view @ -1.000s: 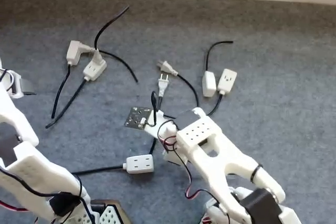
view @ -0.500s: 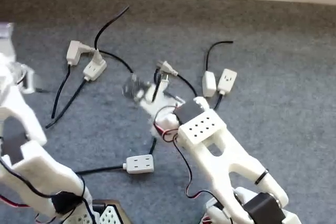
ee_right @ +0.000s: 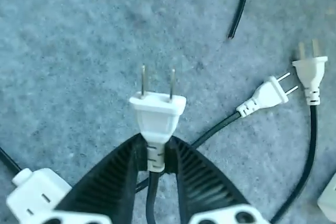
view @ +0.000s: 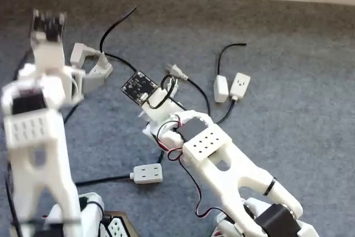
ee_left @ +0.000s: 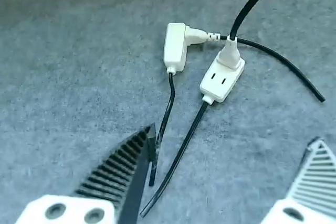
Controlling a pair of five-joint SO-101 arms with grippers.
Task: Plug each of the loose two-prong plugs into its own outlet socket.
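My right gripper (ee_right: 156, 141) is shut on the neck of a white two-prong plug (ee_right: 156, 109), whose prongs point away from it over the carpet. Two more loose plugs (ee_right: 268, 94) (ee_right: 310, 72) lie just beyond. In the high view that arm (view: 205, 142) sits mid-table beside a loose plug (view: 176, 71). My left gripper (ee_left: 233, 137) hangs open and holds nothing above a white outlet socket (ee_left: 221, 80) and a white block (ee_left: 176, 45) with black cords. The high view has it raised at the back left (view: 49, 23).
A white socket (view: 147, 173) lies near the front on grey carpet. Two white blocks (view: 239, 85) (view: 221, 88) lie at the right. The front socket (ee_right: 34, 198) also shows beside the right gripper in its wrist view. Black cords (view: 119, 23) cross the carpet between them.
The left arm has risen and swung out over the back-left sockets. The right arm has pushed toward the back left, up to the loose plugs.
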